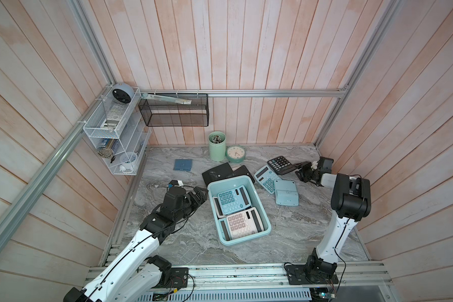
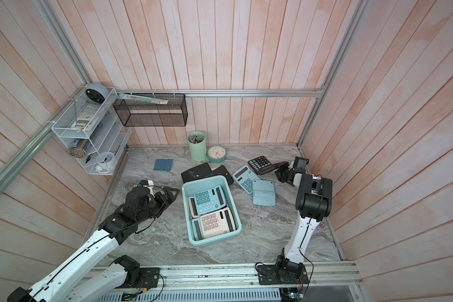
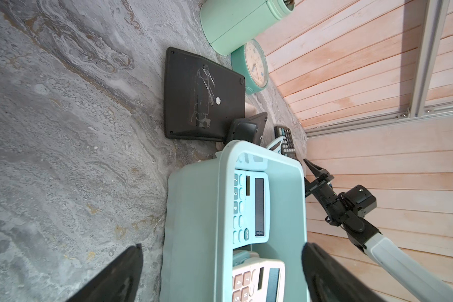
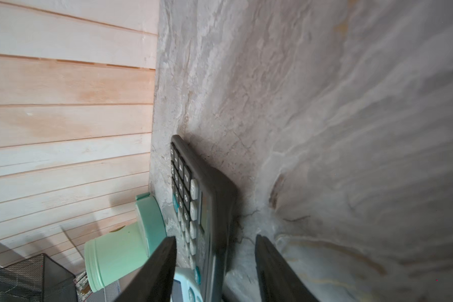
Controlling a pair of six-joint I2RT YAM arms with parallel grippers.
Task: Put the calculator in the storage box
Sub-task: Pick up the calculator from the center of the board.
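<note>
The storage box (image 1: 262, 206) (image 2: 185, 209) is a light aqua tub mid-table. It holds a teal calculator (image 1: 229, 200) lying over a white one and a pink-keyed one (image 1: 242, 223) over an aqua one. A black calculator (image 1: 281, 164) (image 4: 212, 198) lies face up at the back right. My right gripper (image 1: 298, 169) (image 4: 215, 238) is open at its right end, and that end sits between the fingers with a gap on one side. My left gripper (image 1: 203, 198) (image 3: 221, 245) is wide open at the box's left wall (image 3: 225, 209) and holds nothing.
A light blue calculator (image 1: 264, 179) and a face-down aqua one (image 1: 287, 192) lie right of the box, and black face-down ones (image 1: 217, 171) lie behind it. A green canister (image 1: 217, 146), clock (image 1: 235, 154) and blue square (image 1: 183, 165) sit at the back. The right wall is close to my right wrist.
</note>
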